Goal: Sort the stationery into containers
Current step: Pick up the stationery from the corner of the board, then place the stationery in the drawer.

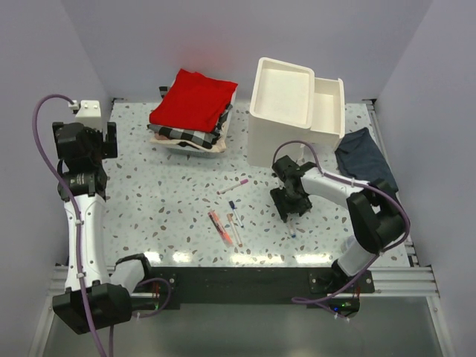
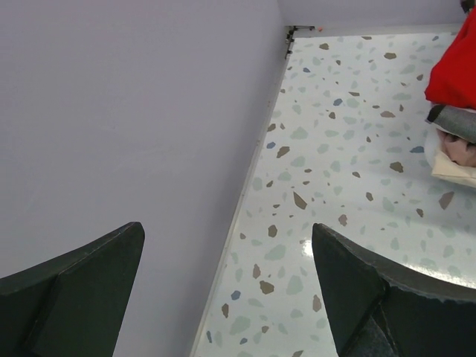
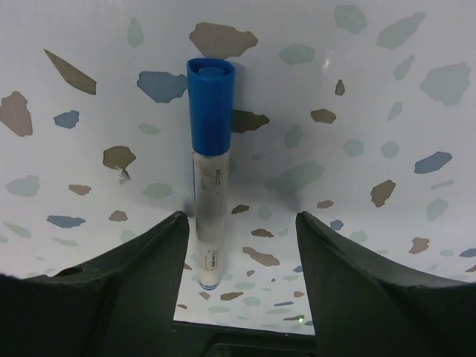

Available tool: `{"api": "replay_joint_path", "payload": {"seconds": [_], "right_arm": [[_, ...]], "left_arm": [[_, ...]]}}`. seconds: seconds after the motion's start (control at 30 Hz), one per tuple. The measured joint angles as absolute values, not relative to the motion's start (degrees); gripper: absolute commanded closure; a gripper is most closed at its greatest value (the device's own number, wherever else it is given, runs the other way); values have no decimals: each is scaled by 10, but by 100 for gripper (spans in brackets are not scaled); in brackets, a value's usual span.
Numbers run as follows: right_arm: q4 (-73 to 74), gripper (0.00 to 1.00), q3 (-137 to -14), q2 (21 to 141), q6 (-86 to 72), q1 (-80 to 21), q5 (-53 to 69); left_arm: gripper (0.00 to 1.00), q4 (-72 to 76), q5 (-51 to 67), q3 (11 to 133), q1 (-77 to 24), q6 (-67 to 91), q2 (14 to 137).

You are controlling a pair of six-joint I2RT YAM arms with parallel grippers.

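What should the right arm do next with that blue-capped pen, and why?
Probably lower and close: the right gripper is open, its fingers either side of the blue-capped pen, which is not yet gripped and sits nearer one finger.

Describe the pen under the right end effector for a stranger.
Start at the white drawer unit at the back. Just in front, the right end effector hovers open over a blue-capped white pen, lying alone, right of the other pens.

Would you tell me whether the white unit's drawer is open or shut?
Open: the drawer juts out beside the white unit, interior exposed.
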State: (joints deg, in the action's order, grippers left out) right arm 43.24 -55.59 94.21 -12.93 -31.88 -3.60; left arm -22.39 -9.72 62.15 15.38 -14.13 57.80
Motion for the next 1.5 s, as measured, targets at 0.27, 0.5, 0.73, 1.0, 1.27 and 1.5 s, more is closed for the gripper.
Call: {"api": "replay_joint_path", "payload": {"seconds": [0.27, 0.5, 0.73, 1.0, 1.27, 1.5], "right_arm": [[434, 71, -566, 969, -134, -331, -29], [437, 96, -569, 969, -133, -330, -29], [439, 100, -567, 930, -128, -331, -29], [463, 100, -581, 816, -100, -331, -18], [471, 100, -672, 751, -67, -331, -5], [476, 100, -797, 744, -50, -284, 14]], "left_arm": [[0, -190, -131, 627, 161, -178, 557], [0, -182, -144, 653, 161, -173, 535], [2, -184, -141, 655, 161, -160, 529], [5, -214, -51, 658, 161, -152, 532], [6, -233, 104, 660, 144, -136, 568], [6, -225, 141, 677, 105, -127, 604]]}}
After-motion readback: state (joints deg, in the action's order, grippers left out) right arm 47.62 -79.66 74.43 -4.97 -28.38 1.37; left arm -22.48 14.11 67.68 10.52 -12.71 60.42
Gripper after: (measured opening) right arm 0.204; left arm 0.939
